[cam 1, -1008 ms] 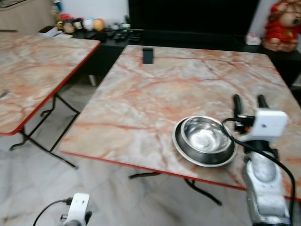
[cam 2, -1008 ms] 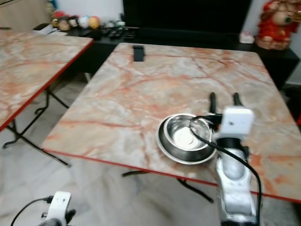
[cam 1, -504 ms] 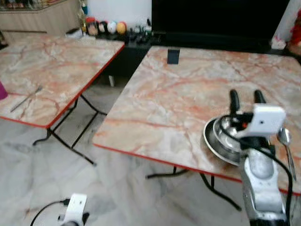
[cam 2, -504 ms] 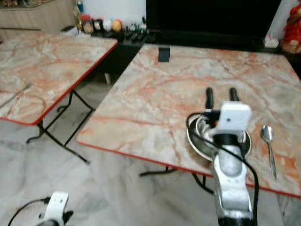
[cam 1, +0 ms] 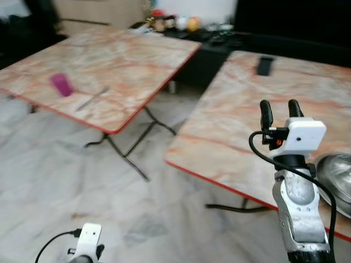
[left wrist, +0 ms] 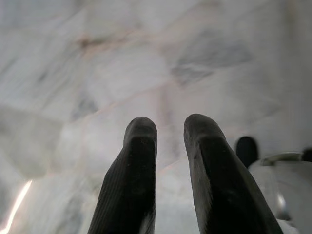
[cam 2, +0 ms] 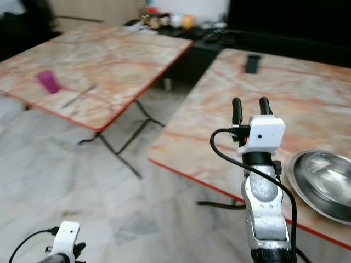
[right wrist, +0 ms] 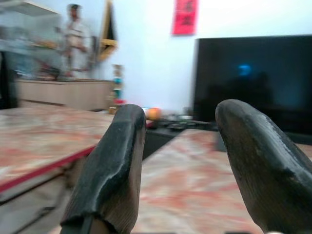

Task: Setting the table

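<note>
The right hand (cam 1: 280, 108) is raised in the right half of the frame, its two black fingers (right wrist: 113, 165) spread apart and empty above the near bench (cam 1: 230, 131), whose steel bowl (cam 2: 323, 183) sits at the right edge and a small dark object (cam 1: 265, 66) near the top. On the far bench (cam 1: 109, 60) at upper left lie a purple cup (cam 1: 61, 84) and, just beside it, a thin utensil (cam 1: 91, 98). The left hand (left wrist: 168, 161) hangs low at the bottom left over the marble floor (cam 1: 66, 181), fingers a little apart, holding nothing.
</note>
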